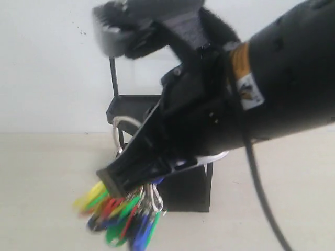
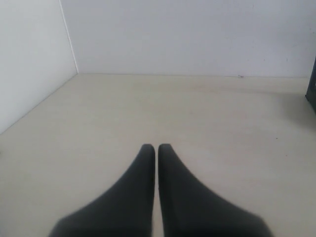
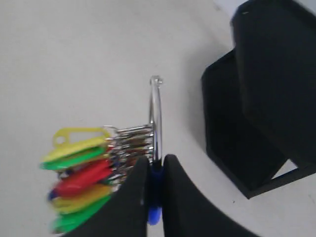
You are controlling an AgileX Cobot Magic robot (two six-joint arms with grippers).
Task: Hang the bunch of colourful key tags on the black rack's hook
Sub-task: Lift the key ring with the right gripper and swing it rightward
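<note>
**Exterior view.** The right arm fills most of the frame. Its right hand [image 1: 111, 179] points down toward the counter [image 1: 42, 172], and the colourful key tag bunch [image 1: 121, 215] hangs beneath its tips, with green, yellow, red and blue tags fanned out. A large metal ring [image 1: 123, 123] arcs up beside the hand. The black rack [image 1: 192, 192] stands just behind and is mostly hidden by the arm. One thin upright post and an upper tray show. The hook cannot be made out.

**Left wrist view.** The left hand [image 2: 156, 149] has its fingers pressed together with nothing between them. It sits over bare counter [image 2: 197, 108], well apart from the bunch.

**Right wrist view.** The right hand [image 3: 155, 167] is clamped on the bunch where the blue strap [image 3: 154, 215] meets the metal ring [image 3: 155, 111]. The tags [image 3: 79, 175] are clustered to one side. The black rack [image 3: 269, 94] lies near, but nothing touches it.

**Progress.** Judging from these views, the bunch is grasped and has been brought beside the rack. Raising the ring to the top rail, slipping it over the hook and letting go are not yet done.
</note>
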